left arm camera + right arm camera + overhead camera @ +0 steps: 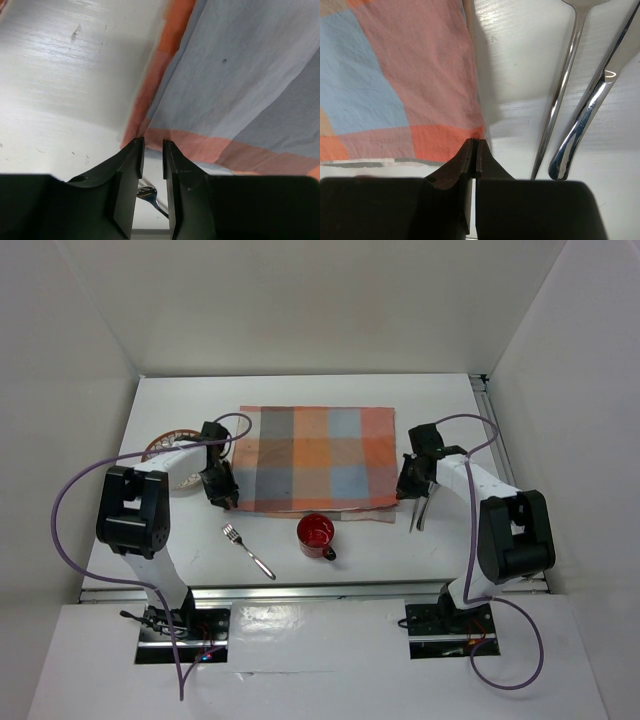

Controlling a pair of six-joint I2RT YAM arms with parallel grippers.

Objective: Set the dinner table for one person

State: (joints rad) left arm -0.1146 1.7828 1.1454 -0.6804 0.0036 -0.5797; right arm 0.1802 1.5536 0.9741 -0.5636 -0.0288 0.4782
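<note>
The white dinner table (380, 570) bears an orange-and-blue checked mat (315, 455) at its middle. My left gripper (225, 498) is at the mat's near left corner. In the left wrist view my left gripper (153, 142) is narrowly open, with nothing between the jaws and the mat (240, 75) just beyond the tips. My right gripper (405, 490) is at the mat's near right corner. In the right wrist view my right gripper (474, 141) is shut on the corner of the mat (420, 75), whose edge casts a shadow on the table.
A fork (248, 550) and a red mug (315, 535) lie in front of the mat. A spoon (560, 100) and a knife (590, 115) lie right of my right gripper. A plate (165, 445) sits at the left, partly under my left arm. White walls enclose the table.
</note>
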